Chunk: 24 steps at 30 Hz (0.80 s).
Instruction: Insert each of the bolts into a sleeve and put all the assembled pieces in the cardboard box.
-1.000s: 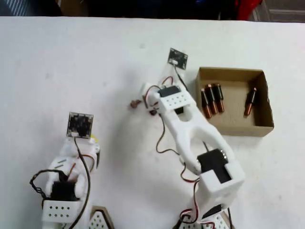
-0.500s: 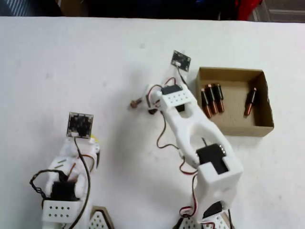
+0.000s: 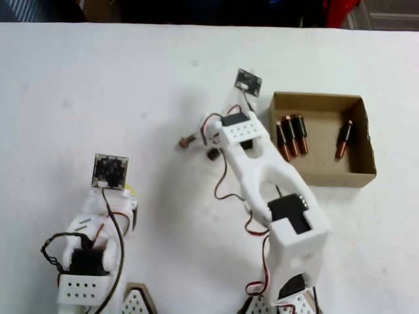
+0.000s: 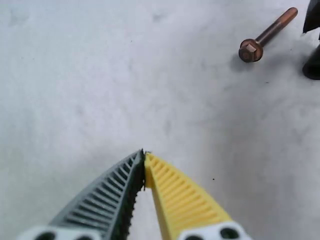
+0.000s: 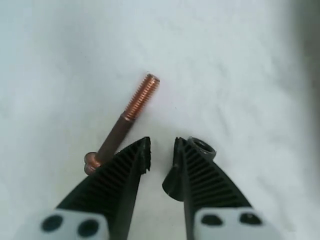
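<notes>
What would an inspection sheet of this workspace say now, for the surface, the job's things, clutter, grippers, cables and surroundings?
Surface: white table.
Job's things: one loose bolt and one black sleeve lie apart on the table; the cardboard box holds four assembled pieces, three side by side and one apart.
Clutter: nothing seen.
Grippers: left gripper shut, empty, over bare table; right gripper slightly open, empty, with the bolt beside one finger and the sleeve beside the other.
Cables: thin wires loop loose along the right arm; a black cable runs down the left arm.
Surroundings: dark room beyond the table's far edge.
</notes>
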### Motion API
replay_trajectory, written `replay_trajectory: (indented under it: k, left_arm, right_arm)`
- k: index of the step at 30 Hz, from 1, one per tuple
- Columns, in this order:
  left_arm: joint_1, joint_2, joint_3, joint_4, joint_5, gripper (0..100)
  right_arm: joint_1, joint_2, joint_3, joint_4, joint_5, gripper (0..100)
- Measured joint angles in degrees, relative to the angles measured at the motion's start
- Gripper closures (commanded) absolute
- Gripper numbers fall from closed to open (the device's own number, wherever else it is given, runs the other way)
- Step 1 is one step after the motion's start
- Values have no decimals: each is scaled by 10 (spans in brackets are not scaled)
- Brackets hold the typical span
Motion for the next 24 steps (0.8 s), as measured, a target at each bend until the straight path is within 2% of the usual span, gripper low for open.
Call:
replay_trajectory:
  k: [12, 24]
  left_arm:
    - [0, 0, 0, 0, 0, 977]
    - [0, 0, 0, 0, 0, 977]
  right_arm:
    - [1, -49, 31, 50, -2, 921]
    - [4, -70, 116, -36, -1, 922]
